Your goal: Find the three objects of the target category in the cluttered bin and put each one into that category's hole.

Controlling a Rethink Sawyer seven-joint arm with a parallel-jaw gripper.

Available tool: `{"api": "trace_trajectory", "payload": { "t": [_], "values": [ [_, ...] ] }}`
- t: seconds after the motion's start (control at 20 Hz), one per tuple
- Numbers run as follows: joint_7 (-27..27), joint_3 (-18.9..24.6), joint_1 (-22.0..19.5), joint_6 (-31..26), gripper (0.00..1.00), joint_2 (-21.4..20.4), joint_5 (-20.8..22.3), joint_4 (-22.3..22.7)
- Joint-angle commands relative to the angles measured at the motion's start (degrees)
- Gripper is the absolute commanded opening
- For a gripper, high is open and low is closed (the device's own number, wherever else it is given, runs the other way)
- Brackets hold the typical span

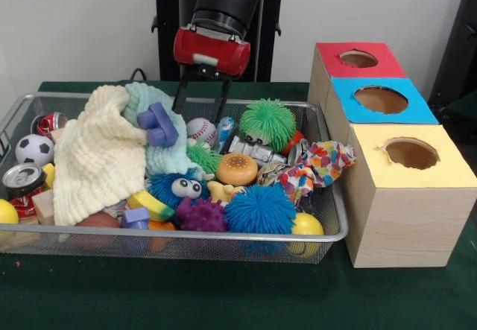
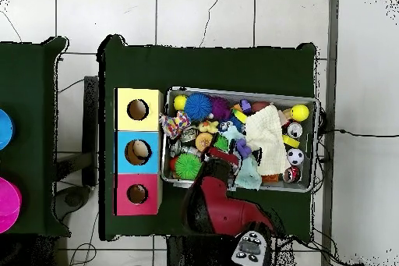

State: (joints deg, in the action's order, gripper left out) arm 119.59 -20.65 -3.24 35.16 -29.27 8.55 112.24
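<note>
The wire mesh bin (image 1: 186,235) is packed with toys; it also shows in the overhead view (image 2: 312,142). A small tan-orange toy figure (image 1: 220,191) lies partly buried between the blue fuzzy toys. I see no striped orange figure; other figures are hidden in the clutter. The red-surround hole (image 1: 358,59) is the farthest on the wooden box, right of the bin, left of it in the overhead view (image 2: 137,193). My gripper (image 1: 200,112) hangs open and empty over the bin's far side, fingertips down among the toys by the purple block (image 1: 158,125) and baseball (image 1: 201,130).
A cream knitted cloth (image 1: 93,151) covers the bin's left part. A green fuzzy ball (image 1: 268,121), toy burger (image 1: 236,169), blue fuzzy ball (image 1: 259,209), soccer ball (image 1: 34,150) and can (image 1: 22,179) crowd it. The blue-surround hole (image 1: 381,99) and yellow-surround hole (image 1: 411,153) lie nearer.
</note>
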Motion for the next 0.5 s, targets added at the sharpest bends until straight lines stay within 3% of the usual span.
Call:
{"api": "trace_trajectory", "payload": {
  "t": [0.05, 0.25, 0.5],
  "values": [
    [19.38, 13.68, -4.70, 5.00, 1.00, 0.70, 2.67, 2.04],
    [17.08, 14.86, -4.64, 9.04, 1.00, 1.29, 4.04, 1.45],
    [12.06, 15.10, -3.62, 6.54, 1.00, -0.22, 5.32, 0.70]
  ]
}}
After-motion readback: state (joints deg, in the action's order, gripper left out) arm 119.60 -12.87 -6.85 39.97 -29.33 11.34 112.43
